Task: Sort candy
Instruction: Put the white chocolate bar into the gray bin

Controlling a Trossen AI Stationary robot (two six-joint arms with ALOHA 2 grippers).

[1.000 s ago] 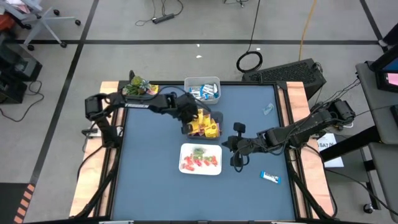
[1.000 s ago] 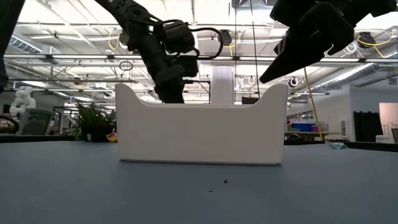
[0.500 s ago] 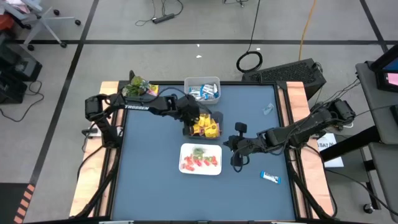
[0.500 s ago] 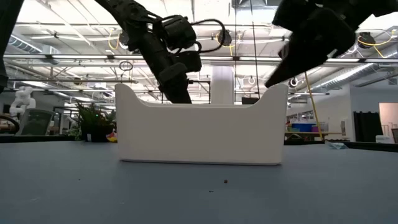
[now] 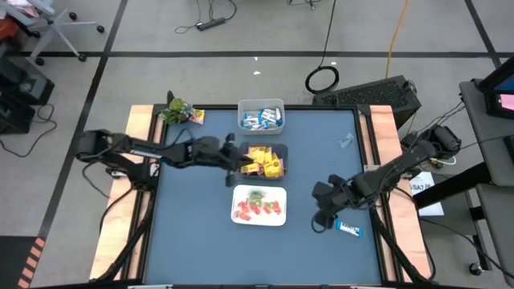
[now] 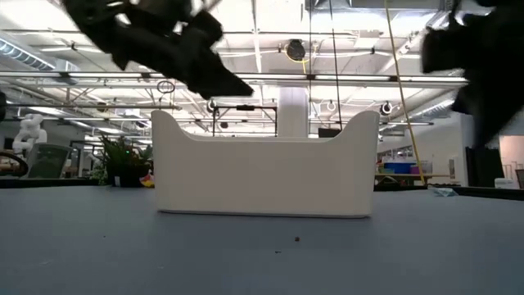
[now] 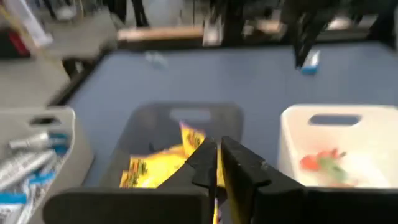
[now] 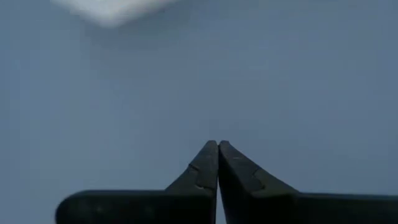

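The right gripper [image 5: 320, 225] has its jaws pressed tight together and holds nothing. It sits just beside a blue-and-white bar [image 5: 348, 229] lying alone on the blue table [image 5: 193, 241]. Shut like that, it could just push the bar away — not pick it up.

The white tray [image 5: 259, 205] holds red and green pieces. Beyond it, the left gripper [image 5: 239, 168], nearly shut and empty, is by the dark tray [image 5: 278, 151] of yellow packets [image 5: 263, 161] — it could bump that tray. Farthest, the grey tray [image 5: 261, 115] holds more bars.

yellow packets [image 5: 263, 163] in middle bin [image 5: 277, 151] | bars [image 5: 261, 120] in far bin [image 5: 261, 104] | lone bar [image 5: 349, 229] on table [image 5: 193, 233]
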